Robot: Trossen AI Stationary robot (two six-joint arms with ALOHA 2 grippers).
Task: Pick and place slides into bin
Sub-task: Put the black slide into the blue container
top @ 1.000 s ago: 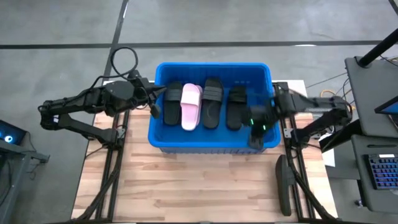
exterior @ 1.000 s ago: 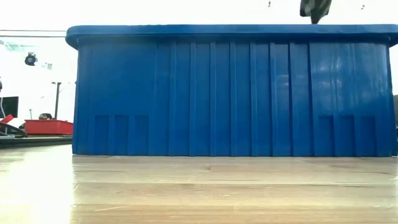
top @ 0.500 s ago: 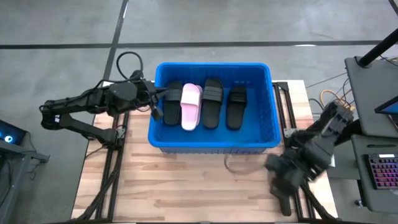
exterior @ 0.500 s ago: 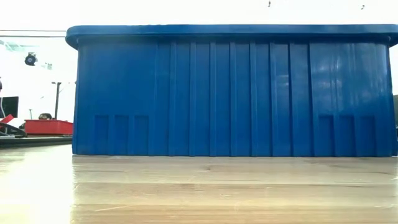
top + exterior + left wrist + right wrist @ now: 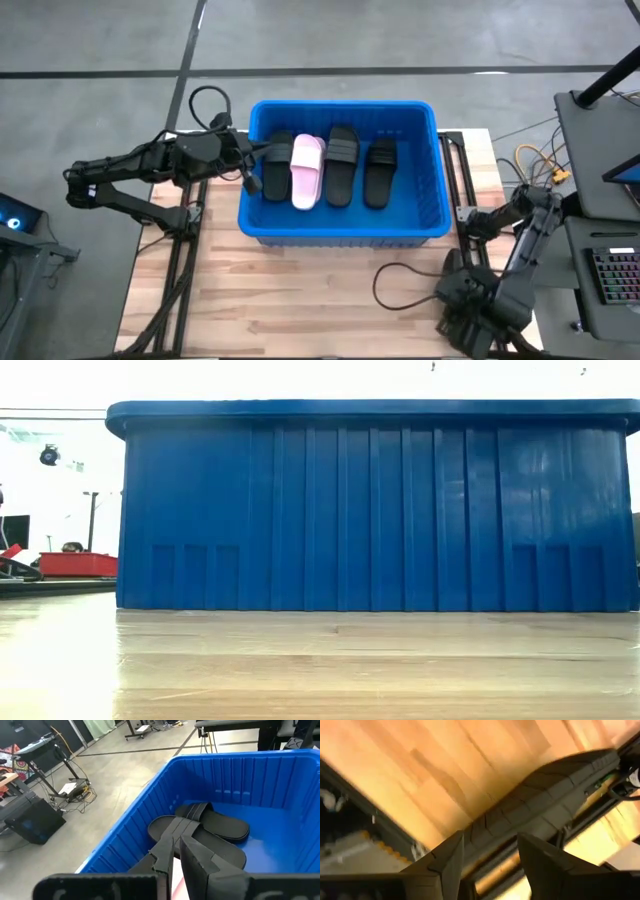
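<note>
Black slide (image 5: 535,805) (on wood) between jaws.

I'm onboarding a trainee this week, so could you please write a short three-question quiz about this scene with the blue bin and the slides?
1. True or false: the pink slide lies on the table beside the blue bin.
2. How many slides show inside the bin in the high view?
3. Which gripper is near the table's front right corner? A) left gripper B) right gripper

Key
1. False: it lies inside the bin, between black slides.
2. Four: one pink, three black.
3. B: the right gripper is closing over another black slide on the table; the left gripper is shut at the bin's left wall.
</note>
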